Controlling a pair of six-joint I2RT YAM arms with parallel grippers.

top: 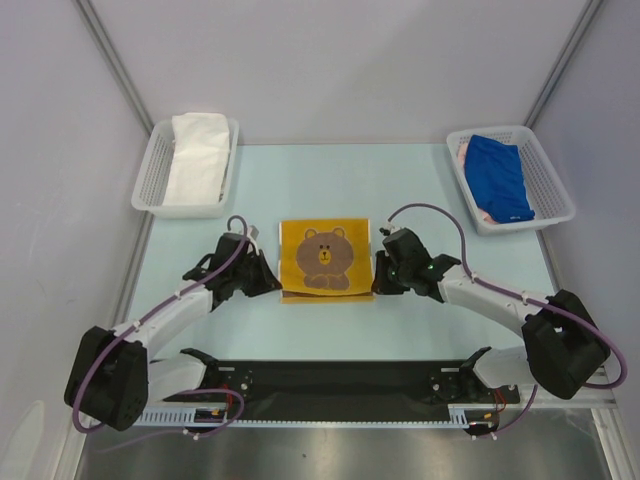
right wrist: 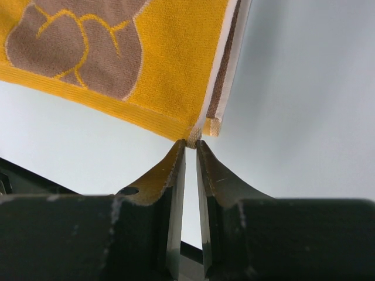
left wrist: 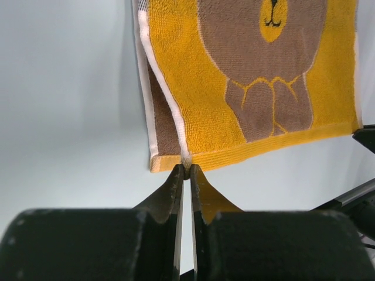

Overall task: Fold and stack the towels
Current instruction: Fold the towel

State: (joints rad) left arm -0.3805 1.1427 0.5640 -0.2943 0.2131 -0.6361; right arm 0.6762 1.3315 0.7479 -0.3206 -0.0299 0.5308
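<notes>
A yellow towel with a brown bear [top: 320,258] lies folded in two layers on the pale table between my arms. My left gripper [top: 277,283] is shut on its near left corner; in the left wrist view the tips [left wrist: 187,170] pinch the white hem of the towel [left wrist: 246,76]. Over on the other side, my right gripper [top: 377,285] is shut on the near right corner, its tips [right wrist: 191,142] pinching the hem of the towel [right wrist: 164,64]. A white towel [top: 197,158] lies in the left basket. A blue towel [top: 500,178] lies over a pink one [top: 463,153] in the right basket.
White mesh baskets stand at the back left [top: 146,185] and back right [top: 557,190]. A black rail [top: 340,385] with the arm bases runs along the near edge. Grey walls close in the sides and back.
</notes>
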